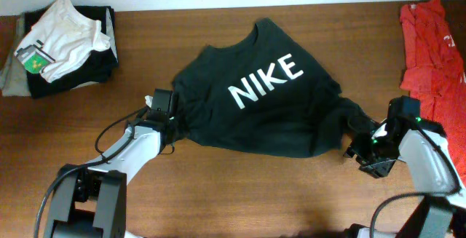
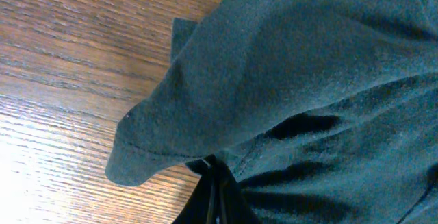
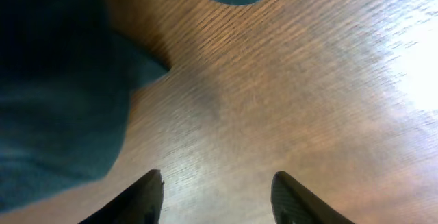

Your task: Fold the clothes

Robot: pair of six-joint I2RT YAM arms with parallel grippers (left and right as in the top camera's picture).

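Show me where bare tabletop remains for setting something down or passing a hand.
Free: table between the folded pile and the black NIKE T-shirt; the far patch between that shirt and the red T-shirt; the near strip in front of that shirt. Crowded: the shirt's left edge, pinched by the left end effector, and its right sleeve by the open right end effector.

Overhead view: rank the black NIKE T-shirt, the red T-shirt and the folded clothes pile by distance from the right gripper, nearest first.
1. Black NIKE T-shirt, sleeve just beside the right gripper.
2. Red T-shirt, right table edge.
3. Folded clothes pile, far-left corner.
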